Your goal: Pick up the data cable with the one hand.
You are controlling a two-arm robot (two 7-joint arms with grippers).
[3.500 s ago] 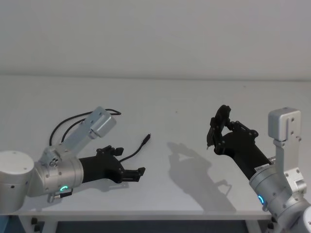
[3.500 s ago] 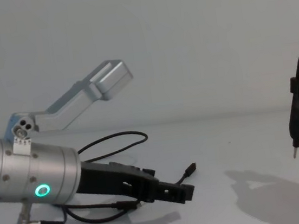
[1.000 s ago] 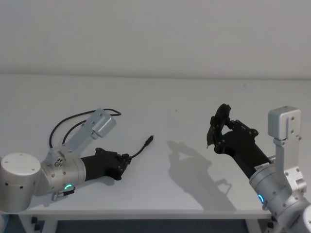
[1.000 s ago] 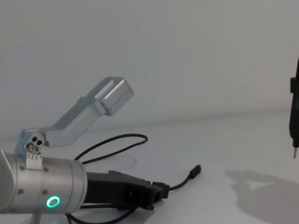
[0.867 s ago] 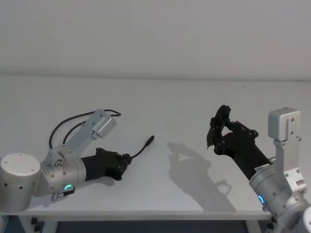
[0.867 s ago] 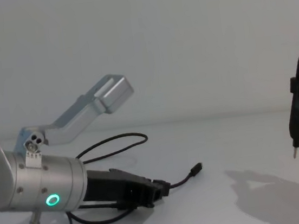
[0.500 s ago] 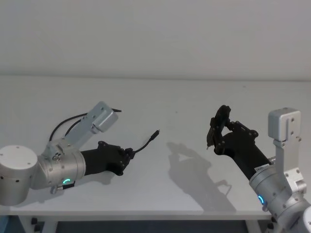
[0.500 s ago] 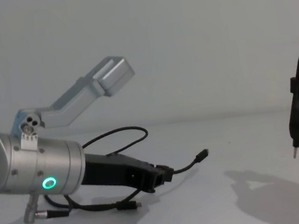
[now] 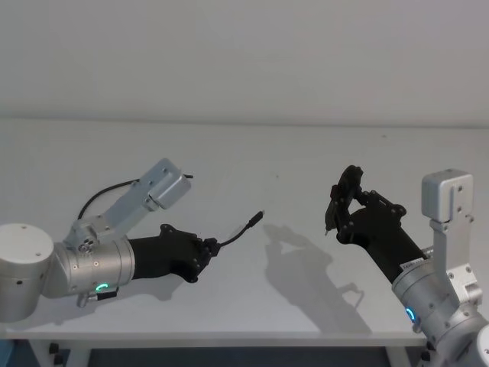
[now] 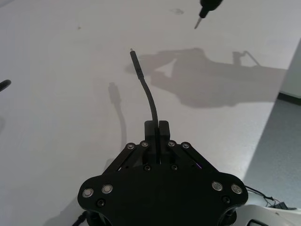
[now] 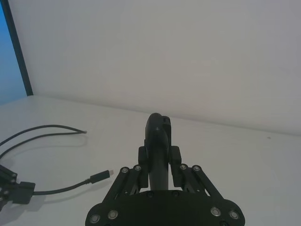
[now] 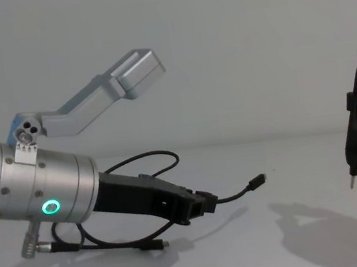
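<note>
Just above the table (image 9: 252, 153), the left gripper (image 9: 205, 250) has its fingers clamped tight on the data cable (image 9: 243, 228); the right gripper (image 9: 340, 202) holds a black screwdriver over the table.

Matt data cable (image 9: 241, 231), smooth table (image 9: 290, 160)

Left gripper (image 12: 207, 205): black, angular, silver screw heads (image 10: 107, 189). Thick silver cylinder (image 12: 35, 190) behind it, green ring (image 12: 49, 207) glowing at its 5 o'clock, silver bracket (image 12: 130, 72) at 1 o'clock. Right gripper (image 9: 341, 200): all black, silver forearm (image 9: 439, 306).
</note>
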